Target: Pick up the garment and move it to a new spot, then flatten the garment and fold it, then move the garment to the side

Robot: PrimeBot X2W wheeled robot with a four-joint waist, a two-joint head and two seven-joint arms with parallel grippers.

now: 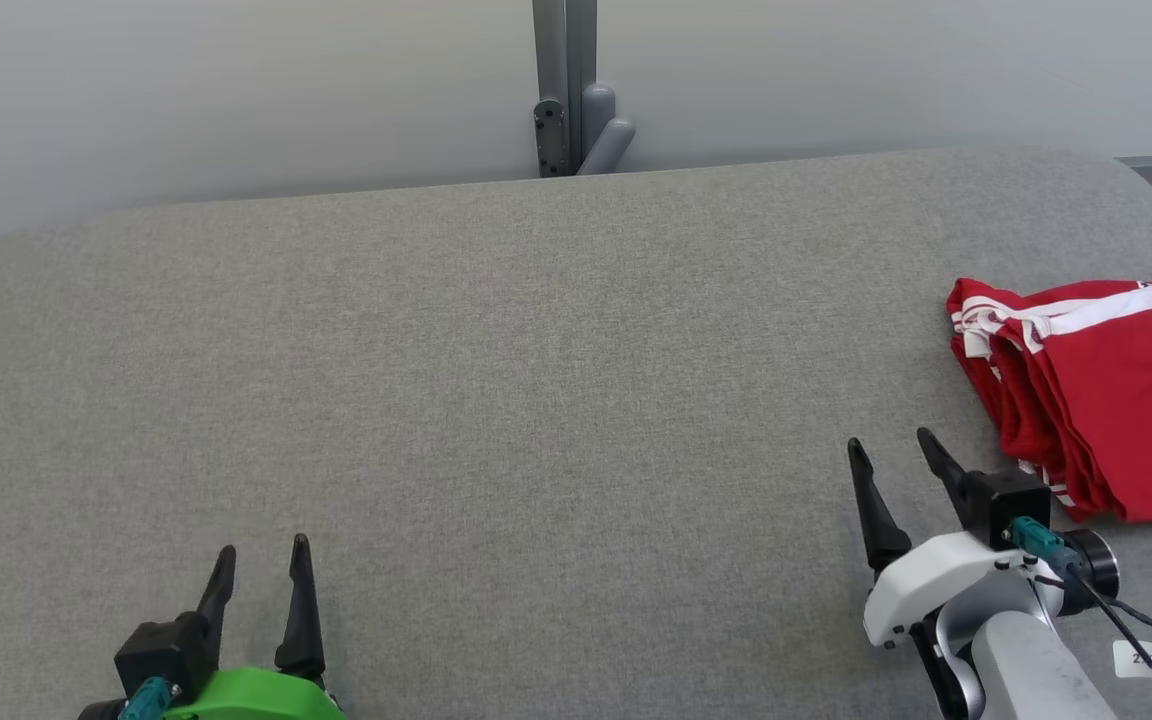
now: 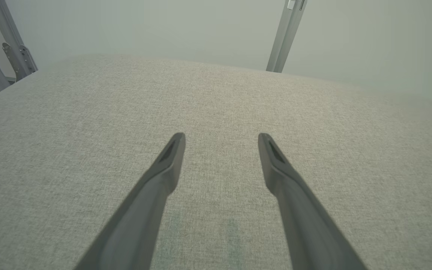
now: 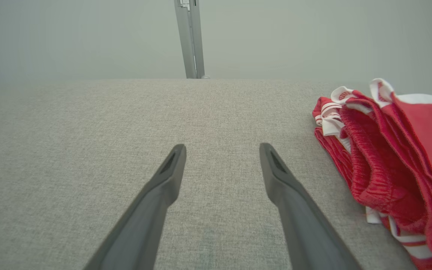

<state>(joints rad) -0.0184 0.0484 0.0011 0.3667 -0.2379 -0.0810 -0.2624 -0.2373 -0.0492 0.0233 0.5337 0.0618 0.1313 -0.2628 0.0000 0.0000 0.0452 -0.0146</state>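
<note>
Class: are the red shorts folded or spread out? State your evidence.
Folded: the shorts lie as a compact bundle, with several stacked red layers showing along the edge nearest the right pincer.

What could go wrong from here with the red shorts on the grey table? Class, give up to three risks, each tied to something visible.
1. The garment lies bunched in layers; the open right gripper beside it might pinch just some layers and drag the rest.
2. The garment runs off the head view's right edge, so a grasp point there may be misjudged.
3. The open left gripper sits far across the table, so joint flattening needs a long reach.
</note>
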